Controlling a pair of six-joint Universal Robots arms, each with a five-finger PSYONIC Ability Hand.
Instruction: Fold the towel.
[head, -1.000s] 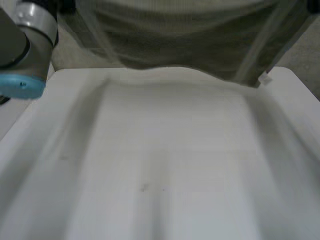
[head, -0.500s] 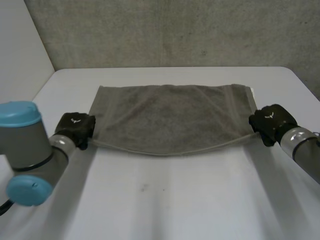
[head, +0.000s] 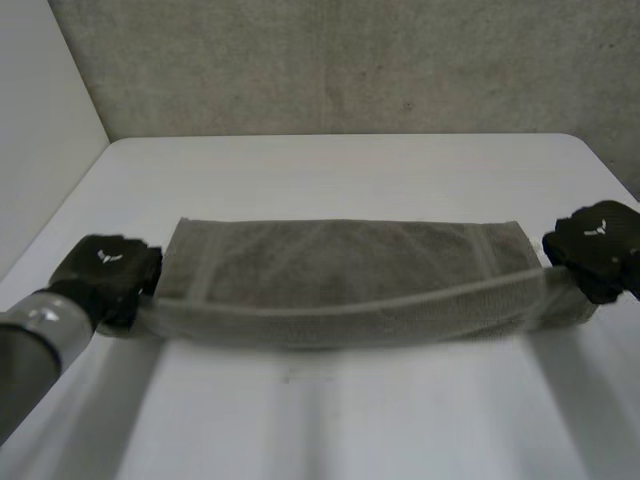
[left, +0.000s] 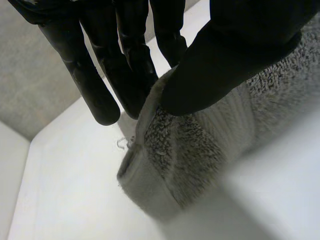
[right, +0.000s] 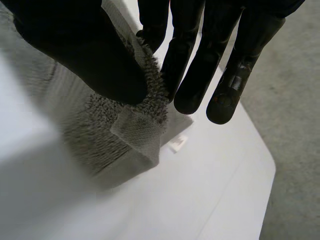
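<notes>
Both hands are on the towel (head: 340, 265), one at each end of its near long edge. The left hand (head: 105, 270) pinches the left corner between its thumb (left: 235, 55) and straight fingers (left: 95, 85), and the right hand (head: 598, 245) pinches the right corner the same way, so both are grasping cloth. The towel lies across the middle of the desk (head: 340, 430), long side running arm to arm, far part flat on the surface. Change from half a second ago: the cloth sat further back with a slack, sagging near edge. Now it has been dragged toward the robot, the hands have come nearer and spread wider, and the held edge is pulled into a taut strip between them. The near side now looks doubled, a thick band under the held edge, though I can't tell how far the layers overlap. A small white tag (right: 177, 143) lies on the desk just beside the right corner. My read: the stretch-and-lay step is under way, the cloth is straight and tensioned, and the fold itself looks begun but not finished. Uneven release could skew the edge.
</notes>
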